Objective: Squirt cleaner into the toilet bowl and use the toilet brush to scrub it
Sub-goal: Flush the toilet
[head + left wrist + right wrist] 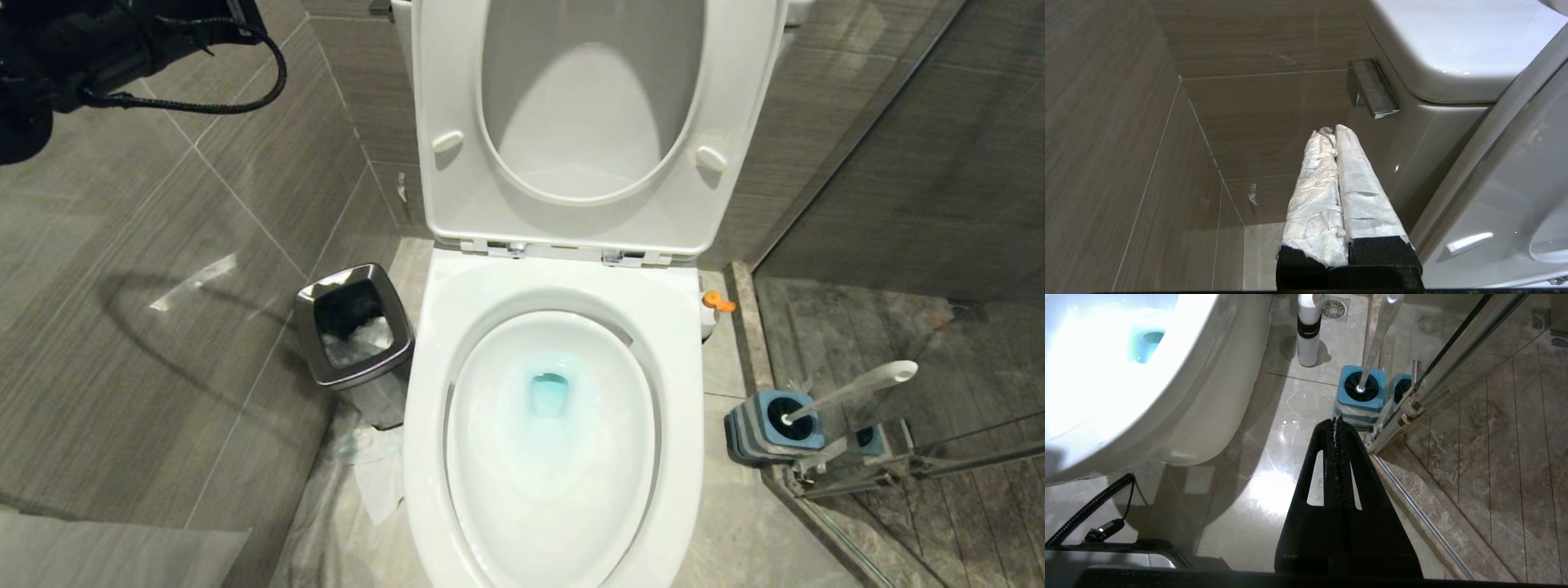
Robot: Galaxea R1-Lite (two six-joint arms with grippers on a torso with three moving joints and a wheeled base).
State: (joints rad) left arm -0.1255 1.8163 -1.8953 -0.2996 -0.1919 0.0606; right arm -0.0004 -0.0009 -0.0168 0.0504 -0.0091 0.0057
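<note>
The white toilet bowl (431, 392) stands open, seat and lid raised, with teal-blue liquid (549, 392) at its drain. The cleaner (1307, 332), a white bottle with a dark band, stands on the floor right of the bowl; only its orange cap (718, 303) shows in the head view. The toilet brush (853, 385) rests in its blue-and-grey holder (1361, 392). My left gripper (1334, 131), fingers wrapped in white material, is shut and empty just short of the chrome flush lever (1372, 87). My right gripper (1336, 421) is shut and empty above the floor, near the holder.
A steel bin (355, 335) with white tissue inside stands left of the bowl beside the tiled wall. A glass shower door with a metal frame (1449, 363) and floor rail runs right behind the brush holder. A floor drain (1334, 308) lies beyond the bottle.
</note>
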